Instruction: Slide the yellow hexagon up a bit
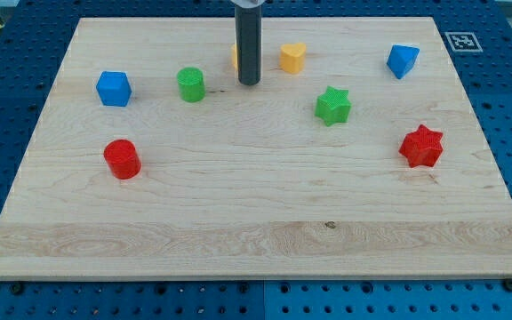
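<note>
Camera view, upright rod, my tip covering yellow hexagon

Pale wooden board, blue perforated table, even light

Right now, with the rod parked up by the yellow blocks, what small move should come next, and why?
Probably keep nudging toward the view's top. My tip stands in front of the yellow hexagon, hiding all but a sliver at the rod's left edge. The yellow heart sits apart to the right, so a straight short push should miss it. Actual contact can't be told.
</note>
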### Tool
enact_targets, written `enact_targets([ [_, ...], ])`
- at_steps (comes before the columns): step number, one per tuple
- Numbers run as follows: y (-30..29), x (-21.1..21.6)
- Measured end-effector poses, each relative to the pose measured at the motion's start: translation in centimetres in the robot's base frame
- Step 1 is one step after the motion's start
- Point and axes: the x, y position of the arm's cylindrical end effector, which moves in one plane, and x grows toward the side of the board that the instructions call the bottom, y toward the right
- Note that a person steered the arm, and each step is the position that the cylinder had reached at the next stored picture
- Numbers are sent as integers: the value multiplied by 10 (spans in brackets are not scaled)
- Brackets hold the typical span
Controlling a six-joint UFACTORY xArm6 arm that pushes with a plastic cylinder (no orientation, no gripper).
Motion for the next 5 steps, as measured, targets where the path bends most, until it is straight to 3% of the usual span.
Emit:
enact_targets([
  [2,0,-4],
  [3,2,-33],
  [4,2,-32],
  [5,2,0],
])
